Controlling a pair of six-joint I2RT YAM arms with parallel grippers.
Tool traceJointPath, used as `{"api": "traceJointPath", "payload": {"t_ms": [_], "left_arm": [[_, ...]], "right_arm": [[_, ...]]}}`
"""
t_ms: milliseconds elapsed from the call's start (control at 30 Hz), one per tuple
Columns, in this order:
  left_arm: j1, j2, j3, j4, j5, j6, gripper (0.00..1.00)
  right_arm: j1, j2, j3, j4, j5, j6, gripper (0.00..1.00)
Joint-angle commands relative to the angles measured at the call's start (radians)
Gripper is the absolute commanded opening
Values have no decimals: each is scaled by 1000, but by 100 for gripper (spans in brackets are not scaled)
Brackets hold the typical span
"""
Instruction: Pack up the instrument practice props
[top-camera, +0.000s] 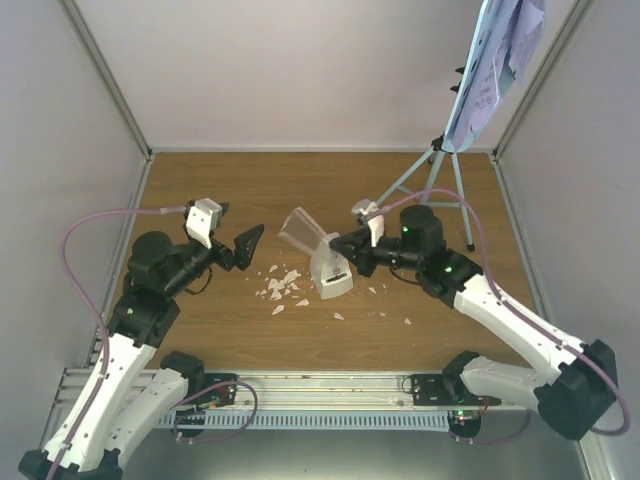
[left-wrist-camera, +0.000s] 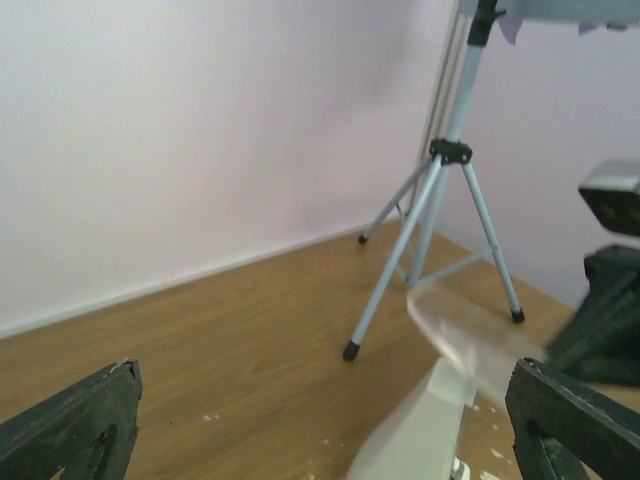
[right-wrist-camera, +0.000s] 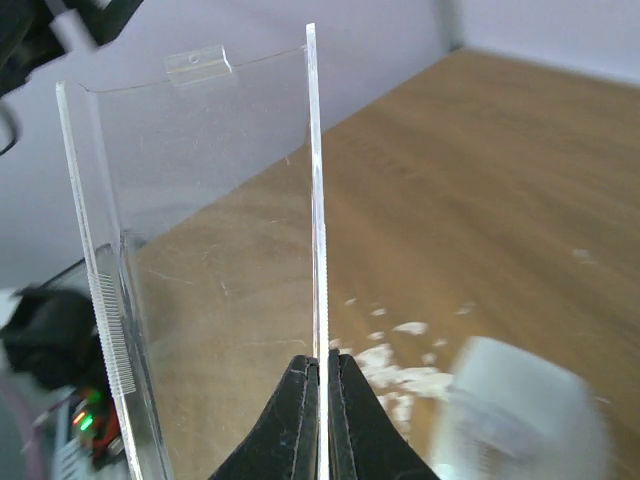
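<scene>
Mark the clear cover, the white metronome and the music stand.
clear cover (right-wrist-camera: 200, 260): right wrist view, on its broad see-through wall.
white metronome (top-camera: 334, 277): top view, on its pale body.
music stand (left-wrist-camera: 451, 151): left wrist view, on the black hub where its legs meet.

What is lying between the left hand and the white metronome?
In the top view, only small white crumbs on the wood table; the clear cover, pinched by the right hand, tilts just beyond that gap.

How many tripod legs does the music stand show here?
3. In the left wrist view the music stand has a near leg toward the camera, a right leg, and a far leg toward the wall. None looks hidden.
</scene>
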Motion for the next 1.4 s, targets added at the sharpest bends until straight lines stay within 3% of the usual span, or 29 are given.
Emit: {"api": "traceJointPath", "payload": {"t_ms": [0,100,200,400,533,767,1067,1367], "left_arm": [[8,-76,-17,97,-89,-10,99],[7,-102,-21,110,-68,-3,99],[8,-69,-2,98,54,9,97],[-13,33,38,23,284,-13,85],[-97,80,26,-15,401,-57,76],[-314,157,-46,-64,381,-114,61],[-495,321,-10,-119,434,-156,55],[-559,440,66,-282,386,-62,49]], "right_arm": [[108,56,93,-163,-124,-89,0],[139,89,117,-233,-130,-112,0],[152,137,123,-306,-139,-111,0],[153,203,107,-472,-159,-103,1],[148,193,76,-512,-207,-78,0],[95,202,80,-661,-239,-138,1],[85,208,67,-706,-309,-161,1],[96,202,62,-713,-330,-164,0]]}}
